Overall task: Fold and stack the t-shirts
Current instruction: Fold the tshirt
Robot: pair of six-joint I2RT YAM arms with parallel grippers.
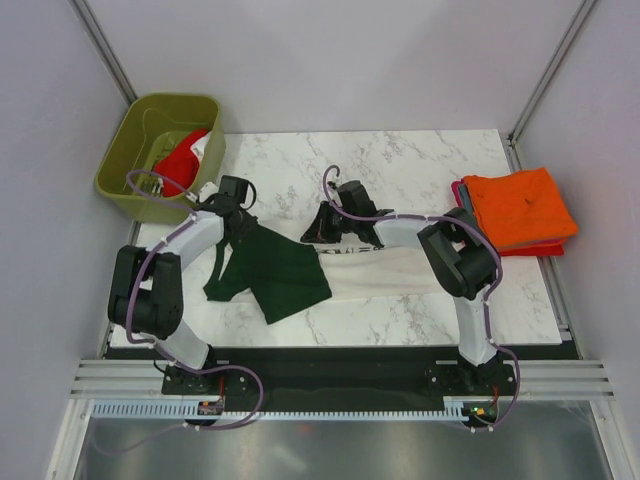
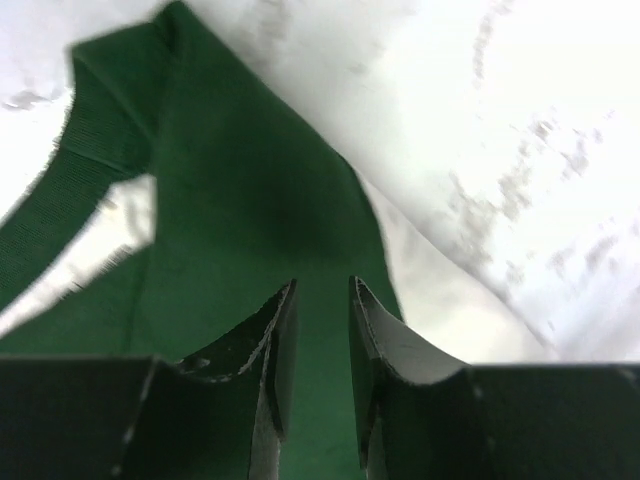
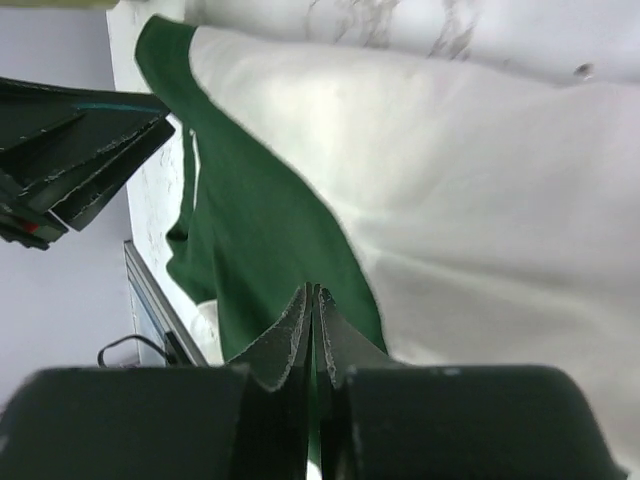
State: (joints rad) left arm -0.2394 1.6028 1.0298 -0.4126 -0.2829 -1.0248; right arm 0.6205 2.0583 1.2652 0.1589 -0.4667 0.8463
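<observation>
The cream t-shirt (image 1: 400, 268) with dark green sleeves (image 1: 280, 272) lies crumpled across the middle of the marble table. My left gripper (image 1: 238, 202) hangs over the green cloth at the shirt's far left. In the left wrist view its jaws (image 2: 322, 287) stand apart, with green cloth (image 2: 230, 200) showing behind the gap. My right gripper (image 1: 322, 226) is at the shirt's far edge. In the right wrist view it (image 3: 314, 291) is shut on nothing, above the green cloth beside the cream body (image 3: 450, 200). A folded orange t-shirt (image 1: 520, 205) lies on a red one (image 1: 535, 249) at the right.
An olive-green bin (image 1: 160, 103) stands at the far left corner, with a red t-shirt (image 1: 178, 162) and some white cloth in it. Bare marble (image 1: 420, 160) lies beyond the shirt. Grey walls close in on the left and right.
</observation>
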